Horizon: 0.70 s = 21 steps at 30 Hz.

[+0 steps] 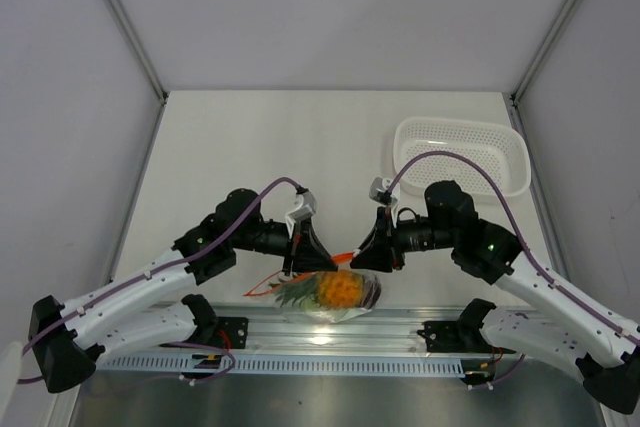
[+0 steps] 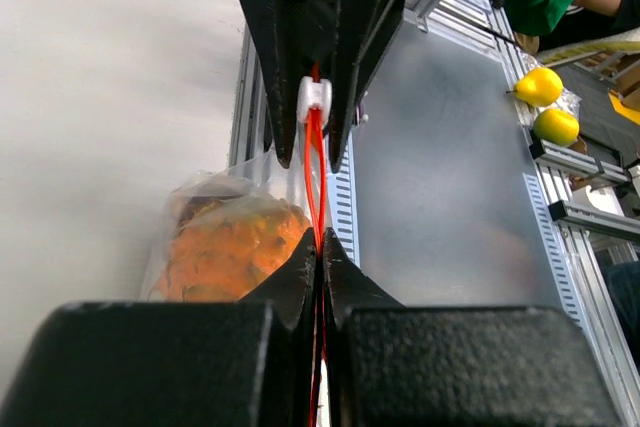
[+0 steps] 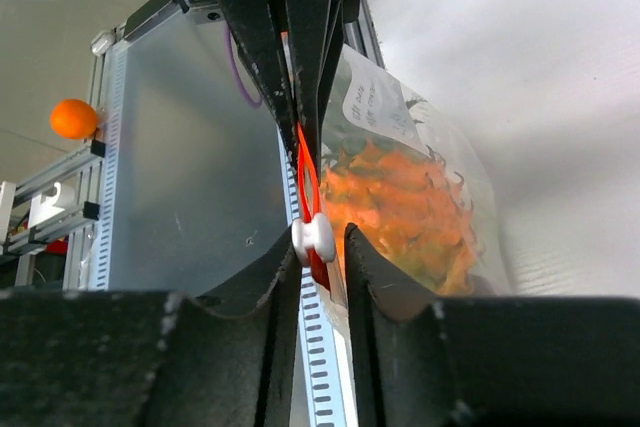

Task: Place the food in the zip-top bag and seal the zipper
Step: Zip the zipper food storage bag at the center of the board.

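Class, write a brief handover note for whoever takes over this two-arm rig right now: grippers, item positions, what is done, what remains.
Left gripper: shut on the thin red-orange zipper strip of the clear crinkly plastic bag.
Right gripper: part open around the zipper's small white slider.
Orange toy pineapple: inside the bag, held between the grippers; other pieces unclear.
Done: bagging, apparently.
Left: the strip between the grippers looks unsealed; probably run the slider along, then release.
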### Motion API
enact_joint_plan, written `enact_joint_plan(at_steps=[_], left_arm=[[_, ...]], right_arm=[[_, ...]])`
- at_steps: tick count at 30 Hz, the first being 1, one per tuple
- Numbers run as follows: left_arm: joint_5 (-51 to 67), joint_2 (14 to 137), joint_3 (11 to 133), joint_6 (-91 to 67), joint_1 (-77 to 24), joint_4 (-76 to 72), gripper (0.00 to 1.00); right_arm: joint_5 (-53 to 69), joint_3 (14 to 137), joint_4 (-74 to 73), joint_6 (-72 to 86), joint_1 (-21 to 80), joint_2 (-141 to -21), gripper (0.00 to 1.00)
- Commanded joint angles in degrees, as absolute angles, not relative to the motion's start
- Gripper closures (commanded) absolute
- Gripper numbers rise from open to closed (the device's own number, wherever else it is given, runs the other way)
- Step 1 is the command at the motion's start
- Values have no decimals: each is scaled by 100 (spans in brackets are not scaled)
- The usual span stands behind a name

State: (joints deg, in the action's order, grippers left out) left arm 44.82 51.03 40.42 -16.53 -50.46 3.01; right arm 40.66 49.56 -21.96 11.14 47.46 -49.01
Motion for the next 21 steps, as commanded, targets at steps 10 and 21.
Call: enact_joint_plan(at_steps=[10,21], left_arm=[[4711,4860,3893,-2030,-4781,-483,100],[4747,4659,3858,-2048,-4764,-624,44]], right_arm=[[4535,4623,-1591,1362,4562,-4755,78],[3850,4491,-835,2047,4562,-4764,100]])
